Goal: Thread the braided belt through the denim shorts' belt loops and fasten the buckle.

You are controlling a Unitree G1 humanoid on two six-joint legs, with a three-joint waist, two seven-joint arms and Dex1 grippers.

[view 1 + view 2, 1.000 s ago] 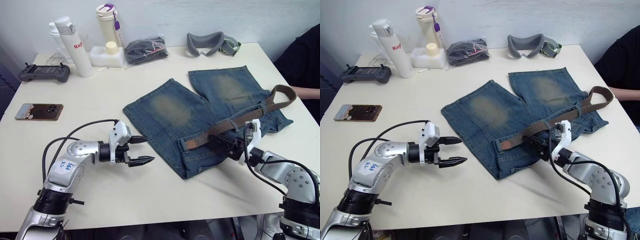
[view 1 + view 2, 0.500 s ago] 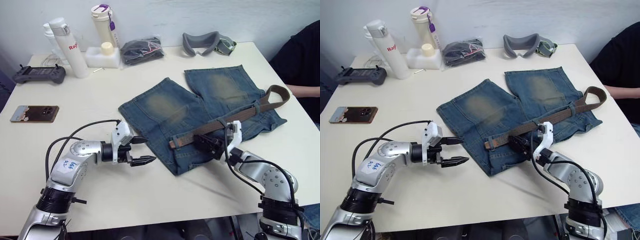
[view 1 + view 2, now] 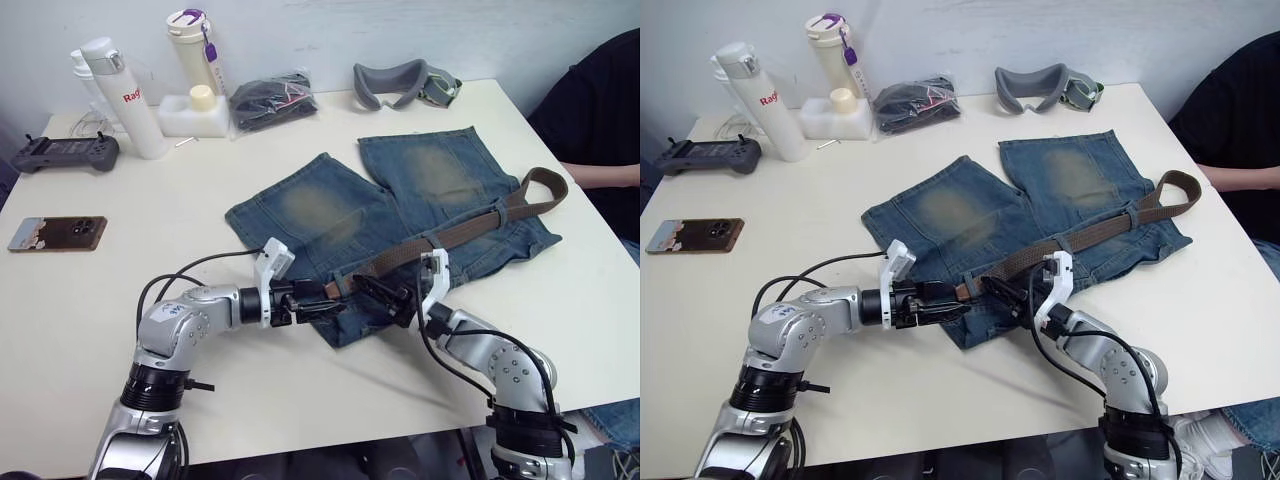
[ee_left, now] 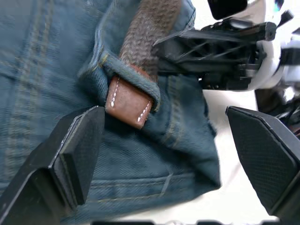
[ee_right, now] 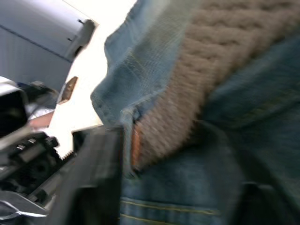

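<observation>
On the table point(image 3: 90, 290), the belt point(image 3: 455, 233) lay across the waistband of the shorts point(image 3: 330, 215), its long axis running from my right toward my left. Its leather tip point(image 4: 129, 101) poked out of a belt loop point(image 4: 136, 79), directly ahead of my left claw point(image 4: 164, 150), the nearer one, which reached in low with fingers spread wide, holding nothing. My right claw point(image 3: 375, 293) pressed at the strap just behind that loop; whether it gripped, I could not tell.

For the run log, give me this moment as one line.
left pincer: open at belt tip | right pincer: on belt | belt tip: through a loop | shorts: flat on table | buckle: unfastened
</observation>
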